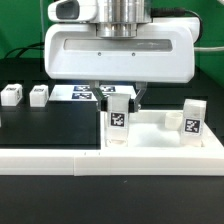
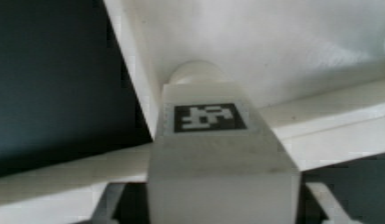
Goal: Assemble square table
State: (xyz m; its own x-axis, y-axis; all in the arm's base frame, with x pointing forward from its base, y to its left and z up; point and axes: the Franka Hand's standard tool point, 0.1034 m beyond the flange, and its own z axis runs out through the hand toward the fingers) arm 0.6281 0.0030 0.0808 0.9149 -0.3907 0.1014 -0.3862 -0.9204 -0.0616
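Observation:
My gripper (image 1: 119, 99) is shut on a white block leg (image 1: 117, 120) with a black-white tag. It holds the leg upright at the near corner of the white square tabletop (image 1: 155, 136), on the exterior view's left. In the wrist view the leg (image 2: 210, 140) runs out from between my dark fingers (image 2: 123, 203), and its tagged end lies over a round corner socket of the tabletop (image 2: 260, 50). Whether the leg sits in the socket is hidden. A second leg (image 1: 192, 118) stands upright on the tabletop's right side.
Two more small legs (image 1: 12, 95) (image 1: 39, 95) lie on the black table at the exterior view's left. The marker board (image 1: 75, 92) lies to the right of them. The long white L-shaped rail (image 1: 60, 160) runs along the front, against the tabletop.

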